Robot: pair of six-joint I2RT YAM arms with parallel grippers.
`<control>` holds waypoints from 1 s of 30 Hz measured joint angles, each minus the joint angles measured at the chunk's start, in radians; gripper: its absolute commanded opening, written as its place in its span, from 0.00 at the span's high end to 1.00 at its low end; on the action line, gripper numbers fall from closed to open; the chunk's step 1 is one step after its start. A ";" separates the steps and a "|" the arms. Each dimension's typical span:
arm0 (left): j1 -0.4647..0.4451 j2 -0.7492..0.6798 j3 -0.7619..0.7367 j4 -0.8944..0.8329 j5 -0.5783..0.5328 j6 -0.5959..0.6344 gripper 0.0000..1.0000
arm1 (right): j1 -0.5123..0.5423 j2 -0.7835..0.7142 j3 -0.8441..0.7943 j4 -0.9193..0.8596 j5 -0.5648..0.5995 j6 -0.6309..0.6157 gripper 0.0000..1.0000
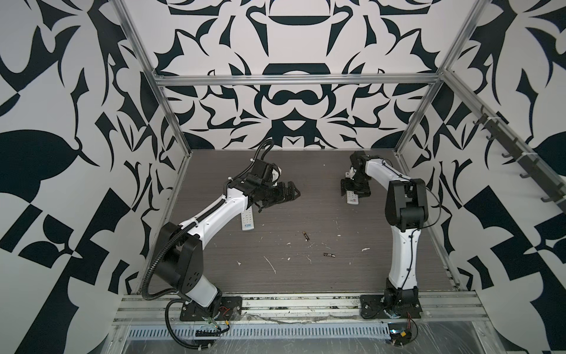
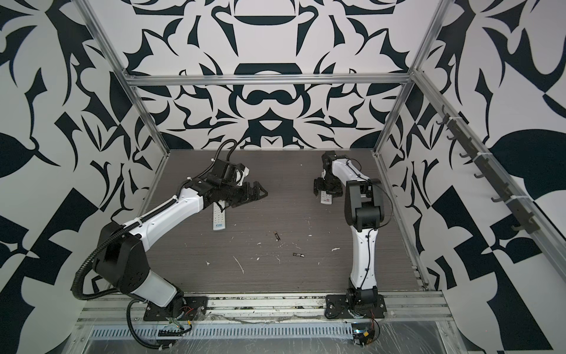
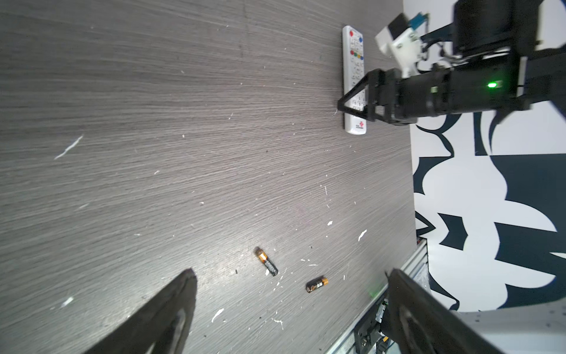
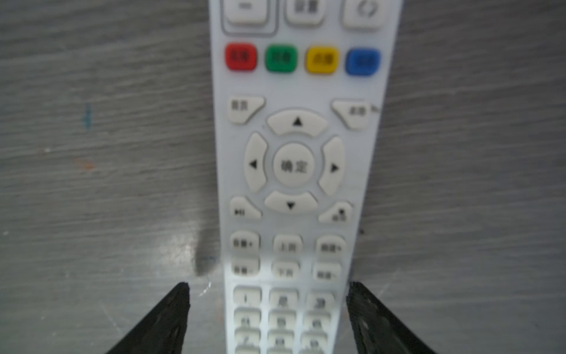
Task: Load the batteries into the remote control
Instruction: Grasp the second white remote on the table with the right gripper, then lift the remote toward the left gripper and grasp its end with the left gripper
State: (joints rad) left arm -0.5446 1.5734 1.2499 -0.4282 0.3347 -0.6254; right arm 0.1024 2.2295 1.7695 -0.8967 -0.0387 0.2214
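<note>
Lying loose on the grey wood-grain counter [image 1: 214, 275] are two small dark cylindrical batteries with coppery-gold bands: one battery [image 1: 305, 236] near the middle and the other battery [image 1: 329, 254] a little to its right and nearer the front edge. They lie apart from each other among thin white scraps [image 1: 270, 264]. A slim white remote control with red, green, yellow and blue buttons [image 4: 294, 165] lies buttons-up toward the back right. The right gripper [image 4: 268, 286] stands over it with its black fingers [image 4: 165, 318] spread to either side of the keypad end. One finger shows a clear gap from the casing and the other sits just beside the edge, so the remote is straddled, not squeezed. A second white remote control [image 1: 247, 220] lies left of the batteries, partly under the left arm in both top views. The left gripper [image 1: 291, 192] hangs above the counter, its dark fingers [image 3: 171, 312] wide apart with nothing between them.
</note>
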 measured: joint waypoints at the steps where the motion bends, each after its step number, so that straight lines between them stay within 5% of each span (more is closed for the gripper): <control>1: 0.000 0.000 0.000 0.002 0.000 0.000 0.01 | 0.000 0.002 0.001 0.000 0.002 -0.002 0.26; 8: 0.000 -0.001 -0.018 0.021 0.003 -0.015 0.00 | 0.000 0.002 0.000 0.005 0.004 -0.018 0.49; 16: 0.000 -0.001 -0.018 0.053 0.007 -0.031 0.01 | -0.003 -0.039 -0.063 0.060 -0.035 -0.026 0.91; 23: 0.017 -0.010 -0.030 0.132 0.074 -0.071 0.01 | 0.004 -0.230 -0.246 0.175 -0.255 -0.004 0.96; 30: 0.153 -0.055 -0.064 0.347 0.250 -0.226 0.00 | 0.063 -0.462 -0.320 0.333 -0.552 0.058 0.92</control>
State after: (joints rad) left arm -0.3920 1.5188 1.1862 -0.0811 0.5846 -0.8516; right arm 0.1650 1.7676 1.4494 -0.5636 -0.5911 0.2794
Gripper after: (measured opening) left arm 0.997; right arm 0.509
